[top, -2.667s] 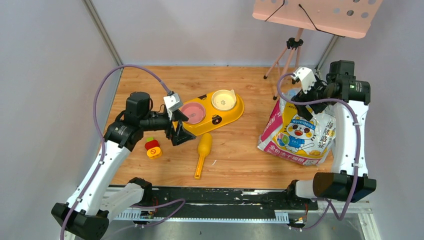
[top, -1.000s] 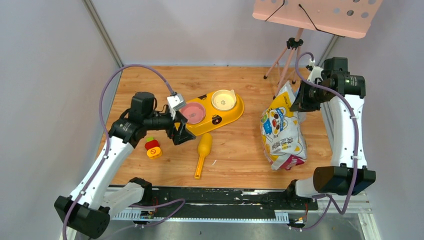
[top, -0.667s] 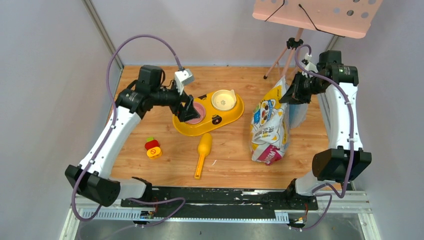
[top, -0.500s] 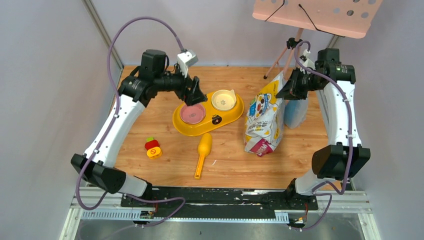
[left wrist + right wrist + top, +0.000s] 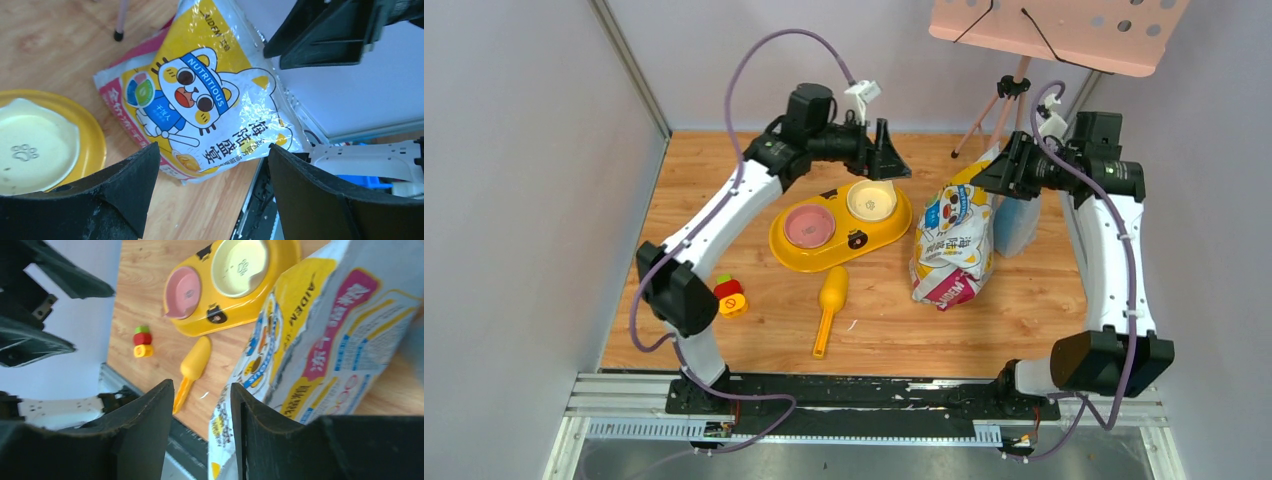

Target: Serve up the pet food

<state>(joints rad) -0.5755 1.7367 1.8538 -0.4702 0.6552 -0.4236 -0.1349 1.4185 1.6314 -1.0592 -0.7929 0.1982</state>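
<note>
No kibble shows; both bowls look empty. The printed foil bag (image 5: pixel 952 240) stands upright right of the yellow feeder (image 5: pixel 824 262), and it also shows in the left wrist view (image 5: pixel 200 100) and the right wrist view (image 5: pixel 325 325). My right gripper (image 5: pixel 1001 172) is at the bag's top edge, jaws apart, the bag beside one finger (image 5: pixel 201 385). My left gripper (image 5: pixel 890 160) hangs open and empty above the table's back, behind the cream bowl (image 5: pixel 871 200), facing the bag (image 5: pixel 214 150). The yellow scoop (image 5: pixel 829 300) lies on the table in front of the feeder.
The feeder also holds a pink bowl (image 5: pixel 809 226). A red, yellow and green toy (image 5: pixel 729 296) sits at the front left. A pale blue container (image 5: pixel 1016 225) stands behind the bag. A tripod (image 5: pixel 999 110) with a pink stand top (image 5: pixel 1064 30) is at the back right.
The right gripper stood the bag upright and brought it left next to the feeder. The left arm swung from the front left up and across to the back of the table.
</note>
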